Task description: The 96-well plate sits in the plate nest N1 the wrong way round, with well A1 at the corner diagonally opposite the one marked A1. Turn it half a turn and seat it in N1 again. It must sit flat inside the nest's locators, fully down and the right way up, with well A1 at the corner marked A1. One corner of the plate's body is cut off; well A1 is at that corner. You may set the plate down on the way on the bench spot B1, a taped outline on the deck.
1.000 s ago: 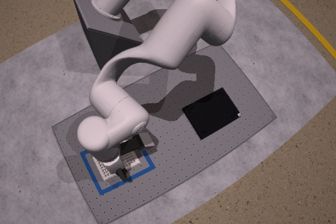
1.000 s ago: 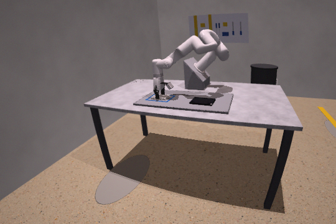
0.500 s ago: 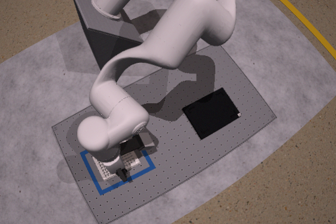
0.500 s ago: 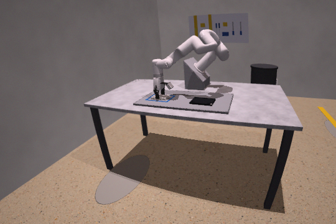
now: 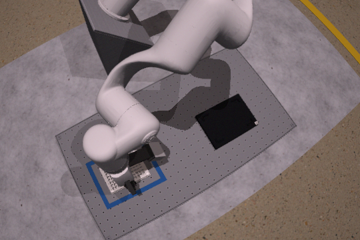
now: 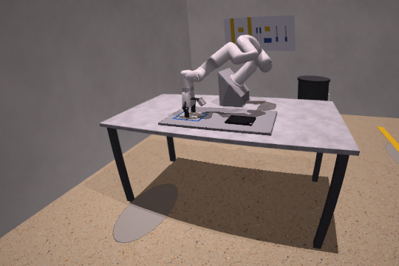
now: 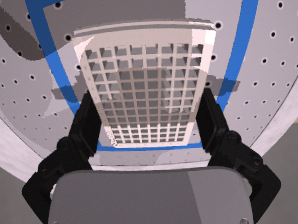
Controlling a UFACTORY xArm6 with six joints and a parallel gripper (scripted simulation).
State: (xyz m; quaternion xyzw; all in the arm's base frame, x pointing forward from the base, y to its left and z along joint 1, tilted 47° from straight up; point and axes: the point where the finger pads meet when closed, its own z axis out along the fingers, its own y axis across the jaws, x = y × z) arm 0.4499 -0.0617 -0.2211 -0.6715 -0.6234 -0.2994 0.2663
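Observation:
The white 96-well plate (image 7: 145,90) lies inside the blue taped outline of bench spot B1 at the deck's front left. My gripper (image 7: 147,102) is straight above it, with a black finger against each long side, shut on the plate. In the top view the plate (image 5: 125,176) is mostly hidden under my wrist; one finger (image 5: 131,187) shows at its near edge. The black plate nest N1 (image 5: 227,121) stands empty at the right of the deck, with a small white A1 mark (image 5: 256,123) at its right corner. The plate's cut corner is hard to make out.
The grey perforated deck (image 5: 173,156) lies on a grey table (image 6: 229,121). My arm's grey base block (image 5: 110,33) stands behind the deck. A dark bin (image 6: 313,87) stands beyond the table's far right.

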